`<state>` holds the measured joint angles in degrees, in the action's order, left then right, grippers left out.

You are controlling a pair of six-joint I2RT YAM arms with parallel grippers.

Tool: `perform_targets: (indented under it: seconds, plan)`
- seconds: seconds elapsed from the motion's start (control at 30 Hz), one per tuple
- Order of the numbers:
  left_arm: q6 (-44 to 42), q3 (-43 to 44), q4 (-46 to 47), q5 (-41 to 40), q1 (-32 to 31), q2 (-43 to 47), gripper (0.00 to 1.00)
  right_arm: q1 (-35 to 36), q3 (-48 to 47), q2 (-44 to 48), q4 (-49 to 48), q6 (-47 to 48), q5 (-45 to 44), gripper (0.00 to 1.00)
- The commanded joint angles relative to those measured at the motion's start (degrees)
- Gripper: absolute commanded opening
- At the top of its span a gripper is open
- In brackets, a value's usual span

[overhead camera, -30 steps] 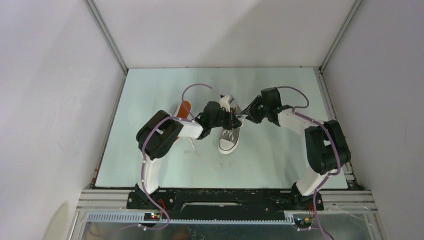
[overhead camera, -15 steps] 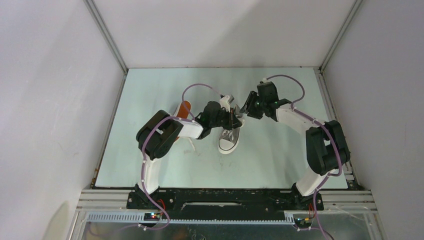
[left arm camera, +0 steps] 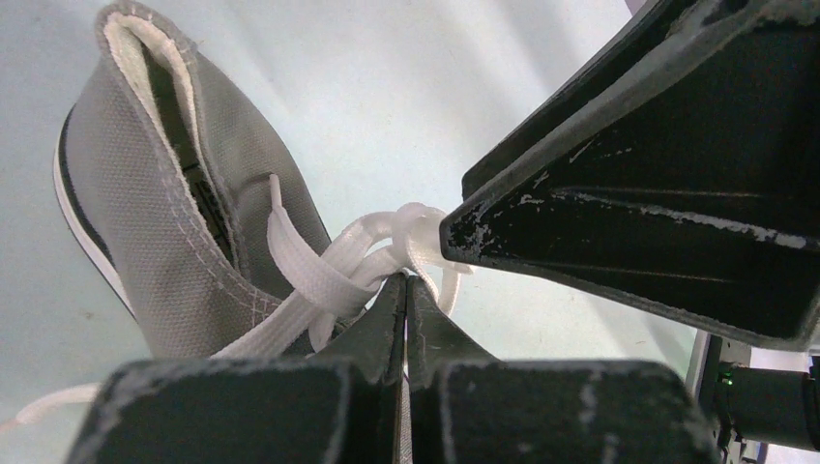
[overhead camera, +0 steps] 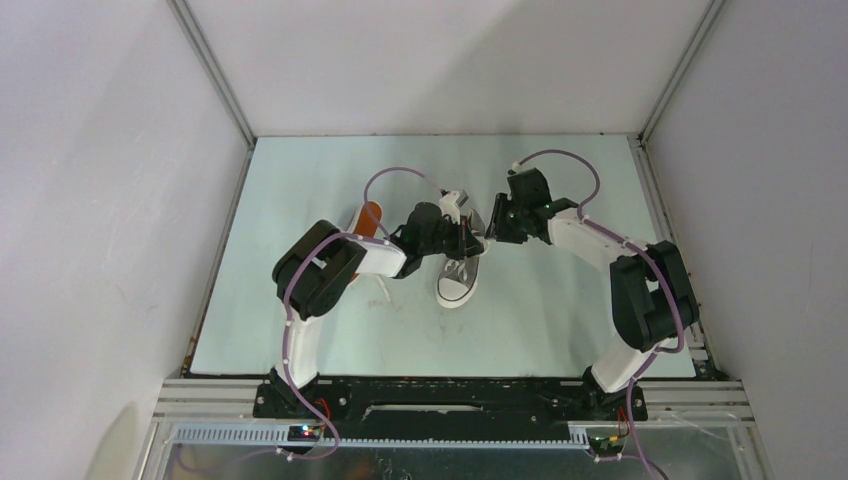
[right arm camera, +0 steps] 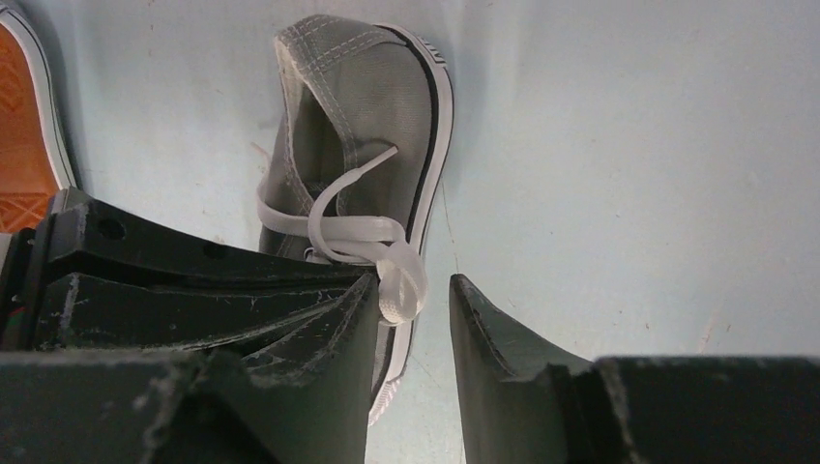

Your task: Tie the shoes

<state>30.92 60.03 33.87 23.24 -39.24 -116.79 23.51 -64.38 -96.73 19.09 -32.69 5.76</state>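
A grey shoe [overhead camera: 457, 285] stands at mid-table with its white toe cap toward the arms; its heel opening [right arm camera: 372, 106] shows in the right wrist view. My left gripper [left arm camera: 406, 280] is shut on the shoe's white lace [left arm camera: 319, 280], just beside the knot. My right gripper [right arm camera: 414, 282] is open right next to it, and a loop of lace [right arm camera: 401, 285] hangs between its fingers, against the left one. From above, the left gripper [overhead camera: 474, 240] and the right gripper [overhead camera: 490, 228] nearly touch over the shoe's heel. The second shoe [overhead camera: 370, 216] lies on its side, orange sole up.
The second shoe's orange sole [right arm camera: 24, 135] lies just left of the left arm's wrist. White walls enclose the pale green table [overhead camera: 560, 320] on three sides. A loose lace end [overhead camera: 383, 290] trails under the left forearm.
The right arm has barely moved, but has turned its gripper beside the left gripper at the lace. The left arm and both shoes have stayed put.
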Motion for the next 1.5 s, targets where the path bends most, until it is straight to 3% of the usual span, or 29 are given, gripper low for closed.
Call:
perform_targets:
  seconds: [0.0, 0.23, 0.5, 0.57, 0.67, 0.73, 1.47]
  plan:
    - [-1.89, 0.6, -3.14, 0.4, 0.22, -0.1, 0.0, 0.79, -2.48, 1.71, -0.06, 2.65, -1.02, 0.36]
    - [-1.94, 0.74, -3.28, 0.3, 0.22, -0.17, 0.0, 1.32, -3.02, 0.67, -0.02, 2.98, 0.29, 0.35]
    - [-1.89, 0.88, -3.55, 0.29, 0.24, -0.14, 0.0, 1.5, -3.58, 1.22, 0.76, 3.44, 0.21, 0.13]
    - [-1.88, 0.86, -3.61, 0.31, 0.22, -0.16, 0.0, 1.58, -3.87, 1.16, 1.03, 3.65, 0.22, 0.15]
    - [-1.83, 0.81, -3.6, 0.29, 0.29, -0.2, 0.0, 1.74, -4.74, 0.29, 2.29, 4.37, -0.36, 0.28]
    - [-1.83, 0.75, -3.6, 0.24, 0.37, -0.11, 0.0, 2.02, -5.14, -0.29, 2.99, 4.78, -1.14, 0.29]
    - [-1.9, 0.79, -3.63, 0.37, 0.4, -0.1, 0.0, 3.9, -7.04, -2.94, 6.01, 7.73, -4.77, 0.26]
